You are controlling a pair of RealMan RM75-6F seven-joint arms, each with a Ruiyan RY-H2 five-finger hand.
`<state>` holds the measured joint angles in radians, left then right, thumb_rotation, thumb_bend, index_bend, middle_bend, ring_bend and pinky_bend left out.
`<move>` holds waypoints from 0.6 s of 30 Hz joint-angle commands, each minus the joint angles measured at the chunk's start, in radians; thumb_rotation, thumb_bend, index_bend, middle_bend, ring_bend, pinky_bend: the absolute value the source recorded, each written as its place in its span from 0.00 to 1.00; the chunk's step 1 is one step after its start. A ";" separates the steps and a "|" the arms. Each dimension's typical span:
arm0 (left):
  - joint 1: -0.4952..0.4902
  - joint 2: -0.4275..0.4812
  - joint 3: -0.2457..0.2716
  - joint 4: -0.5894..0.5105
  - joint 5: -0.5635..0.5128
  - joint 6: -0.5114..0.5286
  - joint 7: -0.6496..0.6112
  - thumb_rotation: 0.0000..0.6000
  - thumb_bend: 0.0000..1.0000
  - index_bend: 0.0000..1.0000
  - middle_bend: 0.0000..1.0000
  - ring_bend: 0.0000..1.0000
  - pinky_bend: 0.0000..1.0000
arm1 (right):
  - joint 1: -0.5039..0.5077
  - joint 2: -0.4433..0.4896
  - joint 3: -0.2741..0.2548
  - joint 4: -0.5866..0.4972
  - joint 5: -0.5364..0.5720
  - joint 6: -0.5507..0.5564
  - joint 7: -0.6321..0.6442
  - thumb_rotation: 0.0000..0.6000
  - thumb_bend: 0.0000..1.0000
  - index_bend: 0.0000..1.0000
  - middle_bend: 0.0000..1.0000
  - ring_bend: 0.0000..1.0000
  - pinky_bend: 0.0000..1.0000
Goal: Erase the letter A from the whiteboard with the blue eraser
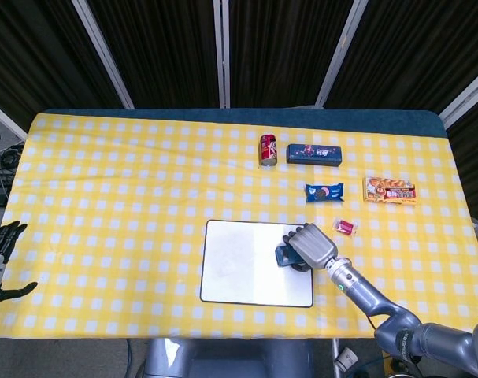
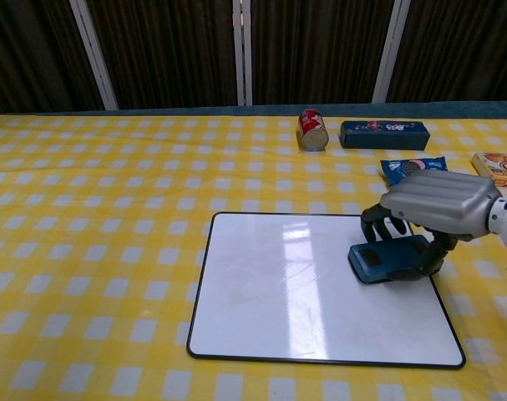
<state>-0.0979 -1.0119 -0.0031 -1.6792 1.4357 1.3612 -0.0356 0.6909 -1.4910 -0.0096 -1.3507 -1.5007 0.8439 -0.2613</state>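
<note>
- Blue eraser (image 2: 387, 259) sits under right hand (image 2: 439, 203), fingers curled around it, pressed on whiteboard (image 2: 278, 292) right side.
- Left hand (image 1: 1, 250) spread, off desk (image 1: 105, 197) edge.

We see our right hand (image 2: 441, 205), ribbed silver with black fingers (image 2: 377, 224), and our black left hand (image 1: 1, 240).

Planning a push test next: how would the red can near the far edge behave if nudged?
The red can lies on its side, so a sideways nudge would probably roll it, perhaps against the dark blue box beside it. Whether it is full cannot be told.
</note>
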 commanded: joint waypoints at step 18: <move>0.001 0.003 0.000 0.000 0.003 0.003 -0.009 1.00 0.00 0.00 0.00 0.00 0.00 | 0.002 0.032 -0.029 -0.100 -0.043 0.011 -0.045 1.00 0.50 0.61 0.61 0.50 0.52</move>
<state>-0.0970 -1.0087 -0.0031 -1.6793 1.4383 1.3645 -0.0447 0.6928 -1.4505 -0.0516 -1.4657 -1.5564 0.8481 -0.3035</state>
